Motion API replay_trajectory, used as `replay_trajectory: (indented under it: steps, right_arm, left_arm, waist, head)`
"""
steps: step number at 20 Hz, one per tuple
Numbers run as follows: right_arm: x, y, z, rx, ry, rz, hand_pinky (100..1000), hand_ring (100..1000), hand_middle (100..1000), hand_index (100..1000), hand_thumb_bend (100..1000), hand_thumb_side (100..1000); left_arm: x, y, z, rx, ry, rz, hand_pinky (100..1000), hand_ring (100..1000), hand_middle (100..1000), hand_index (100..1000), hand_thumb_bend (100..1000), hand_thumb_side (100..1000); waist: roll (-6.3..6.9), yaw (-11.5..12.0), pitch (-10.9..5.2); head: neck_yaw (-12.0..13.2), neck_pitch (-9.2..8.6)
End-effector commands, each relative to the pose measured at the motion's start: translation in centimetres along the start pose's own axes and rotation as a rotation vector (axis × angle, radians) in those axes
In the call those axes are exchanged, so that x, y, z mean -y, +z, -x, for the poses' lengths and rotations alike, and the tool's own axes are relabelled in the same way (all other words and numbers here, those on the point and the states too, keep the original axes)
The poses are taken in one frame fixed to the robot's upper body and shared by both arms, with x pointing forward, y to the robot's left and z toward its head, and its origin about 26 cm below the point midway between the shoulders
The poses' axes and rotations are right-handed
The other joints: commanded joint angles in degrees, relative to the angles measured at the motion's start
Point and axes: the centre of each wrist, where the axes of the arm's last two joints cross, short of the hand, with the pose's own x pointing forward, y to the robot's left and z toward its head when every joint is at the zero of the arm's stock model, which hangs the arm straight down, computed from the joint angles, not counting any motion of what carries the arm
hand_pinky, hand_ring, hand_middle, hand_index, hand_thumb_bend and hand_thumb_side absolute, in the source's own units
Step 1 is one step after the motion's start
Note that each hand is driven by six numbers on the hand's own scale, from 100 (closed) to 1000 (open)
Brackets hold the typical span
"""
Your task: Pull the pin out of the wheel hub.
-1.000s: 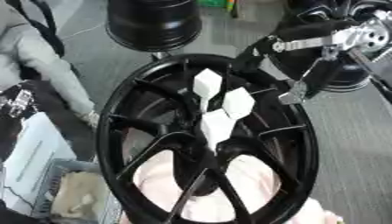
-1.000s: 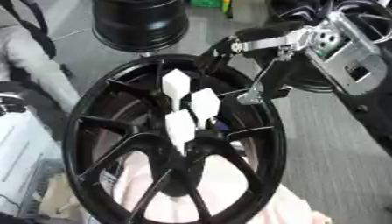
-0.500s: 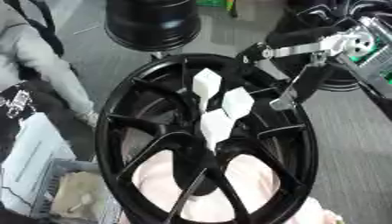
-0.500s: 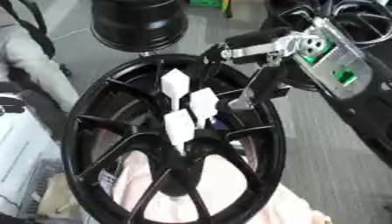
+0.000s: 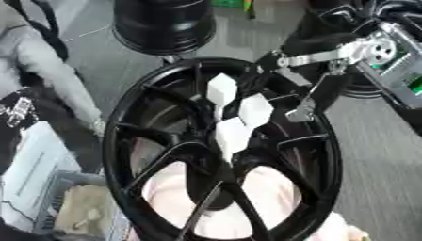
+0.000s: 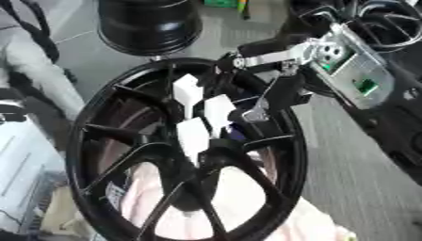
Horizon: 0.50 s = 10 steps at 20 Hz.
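Three white blocks (image 5: 237, 115) sit at the centre of the black wheel hub (image 5: 144, 141). Right hand (image 5: 284, 66): has come leftward over the far-right rim, fingers (image 5: 301, 113) spread apart, empty. Pin not yet grasped. Left hand: at the far left edge of view.

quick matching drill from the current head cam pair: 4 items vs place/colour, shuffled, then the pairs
Items:
1. wheel hub
2. white blocks
3. right hand
4. second black wheel

Descriptions:
A. reaching in from the upper right over the rim
B. stands beyond the hub, top of view
C. clustered near the hub's centre
D. large, black, spoked, fills the view

Pairs: 1-D, 2-C, 3-A, 4-B
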Motion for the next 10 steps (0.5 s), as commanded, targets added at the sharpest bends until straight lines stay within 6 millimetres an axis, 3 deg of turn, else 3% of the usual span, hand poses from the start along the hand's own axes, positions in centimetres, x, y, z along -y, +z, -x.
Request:
replay_trajectory:
  steps: [1, 10]
  right_arm:
    - [0.51, 0.36, 0.01, 0.016, 0.053, -0.047, 819, 824, 778, 872, 230, 333]
    - [-0.21, -0.39, 0.17, 0.025, 0.045, -0.061, 817, 819, 770, 864, 214, 336]
  left_arm:
    - [-0.31, -0.29, -0.81, 0.023, -0.022, 0.005, 686, 649, 707, 762, 100, 765]
    - [-0.29, -0.29, -0.83, 0.024, -0.022, 0.005, 686, 649, 708, 761, 100, 765]
  waist:
    - [0.25, 0.05, -0.63]
    - [0.25, 0.03, -0.59]
  head:
    - [-0.31, 0.27]
    - [-0.46, 0.27]
